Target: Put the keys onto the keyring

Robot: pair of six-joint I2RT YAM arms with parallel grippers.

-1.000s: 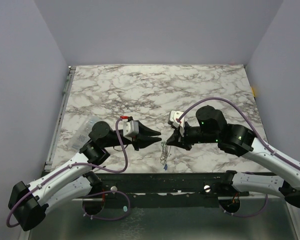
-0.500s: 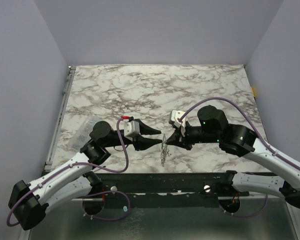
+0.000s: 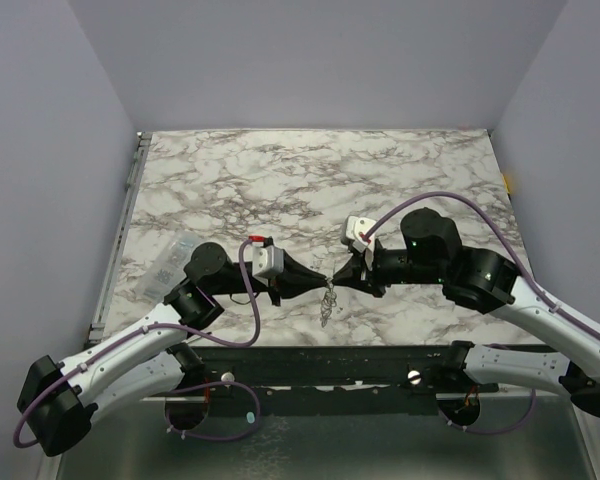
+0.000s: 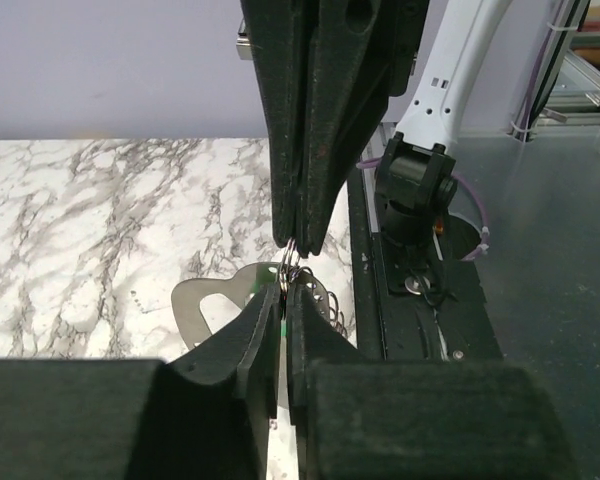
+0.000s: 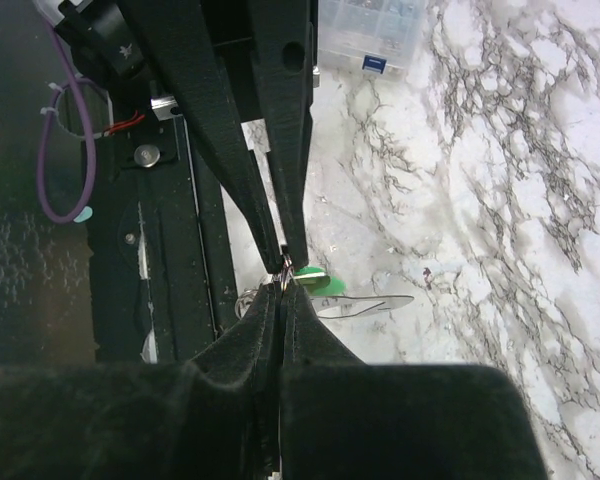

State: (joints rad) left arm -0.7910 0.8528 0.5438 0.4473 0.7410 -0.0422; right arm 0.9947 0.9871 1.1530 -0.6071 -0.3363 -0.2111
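Over the counter's (image 3: pixel 280 180) 6 o'clock edge the left fingers (image 3: pixel 315 280), from 9 o'clock, nearly close on the green key (image 5: pixel 315 281) while the right fingers (image 3: pixel 340 279), fully closed, pinch the keyring (image 4: pixel 205 300), probably light and slippery, best held by its stiff loop.

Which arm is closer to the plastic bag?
Left. The left arm has its wrist right beside the bag; the right arm comes in from the opposite side, far from it.
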